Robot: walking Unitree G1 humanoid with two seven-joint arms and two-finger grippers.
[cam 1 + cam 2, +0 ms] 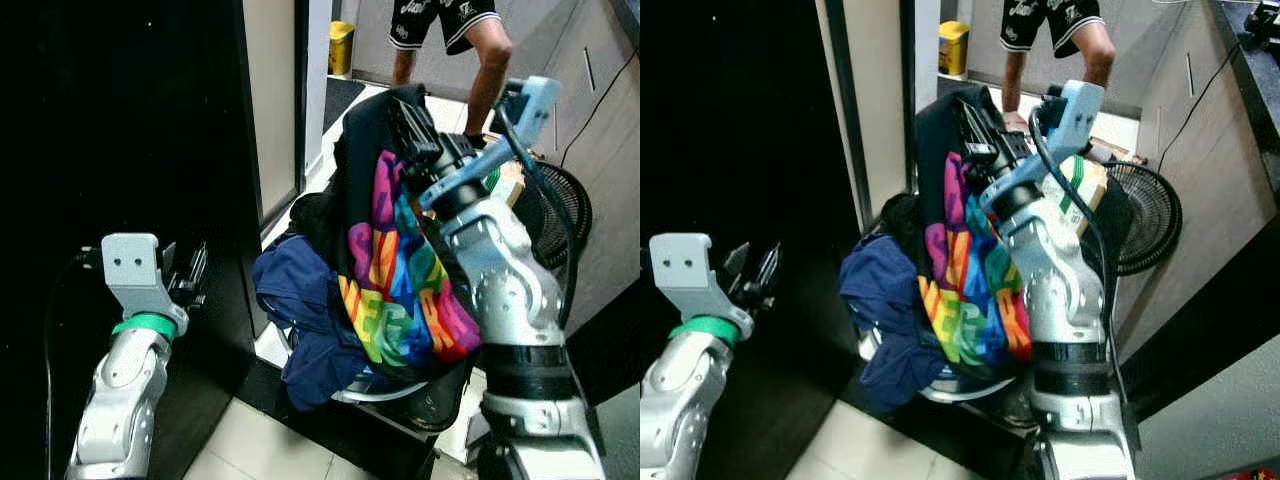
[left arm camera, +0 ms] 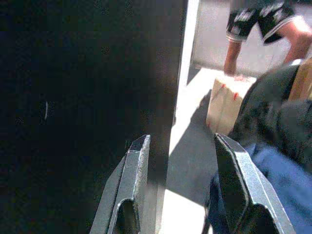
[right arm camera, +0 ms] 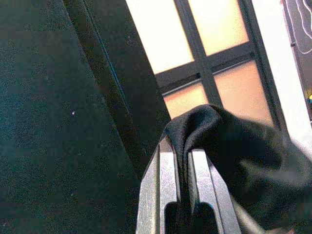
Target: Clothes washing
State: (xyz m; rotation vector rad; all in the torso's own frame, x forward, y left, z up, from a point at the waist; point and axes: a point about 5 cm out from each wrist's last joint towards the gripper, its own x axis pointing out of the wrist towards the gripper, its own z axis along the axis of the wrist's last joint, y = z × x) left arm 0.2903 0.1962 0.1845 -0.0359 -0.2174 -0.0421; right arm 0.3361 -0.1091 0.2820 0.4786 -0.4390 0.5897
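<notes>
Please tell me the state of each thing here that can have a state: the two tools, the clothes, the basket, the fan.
Right tool: shut on the black T-shirt, raised high.
Black T-shirt: lifted, hanging, colourful print showing.
Left tool: open, holding nothing.
Navy garment: heaped, spilling over the basket edge.
Laundry basket: full of clothes.
Floor fan: lying tilted by the wall; cannot tell if running.
Cardboard box: closed, on the floor.

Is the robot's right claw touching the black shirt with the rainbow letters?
Touching. In the right wrist view the right gripper has its two fingers shut on a fold of the black shirt, with the cloth pinched between them.
</notes>
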